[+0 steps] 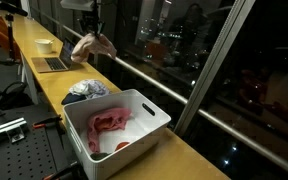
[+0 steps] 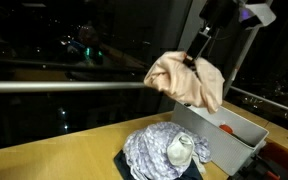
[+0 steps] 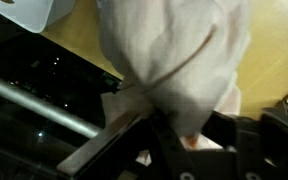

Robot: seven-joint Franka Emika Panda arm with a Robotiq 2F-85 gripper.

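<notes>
**Up over the counter: beige cloth being let go by the gripper**

High above the wooden counter (image 2: 54, 155), a beige cloth (image 2: 187, 80) is bunched up and dangling, well clear of everything under it. It's being released at its top end by the gripper (image 2: 196, 58). In the wrist view the fabric is seen gathered tight between the fingers (image 3: 134, 128), but the jaws are opening to let it go.

Roughly below the cloth, a heap of blue-and-white patterned laundry (image 2: 164, 150) is piled on the counter. A white bin (image 1: 149, 105) is parked just beside that heap. A pink garment (image 1: 109, 125) is lying crumpled inside it, and a small red thing (image 1: 122, 145) is tucked in next to that; what it is can't be made out.

Farther along the counter, an open laptop (image 1: 56, 63) and a pale cup (image 1: 45, 45) are set near each other. A dark window with a metal rail (image 2: 64, 86) is seen behind it all.
</notes>
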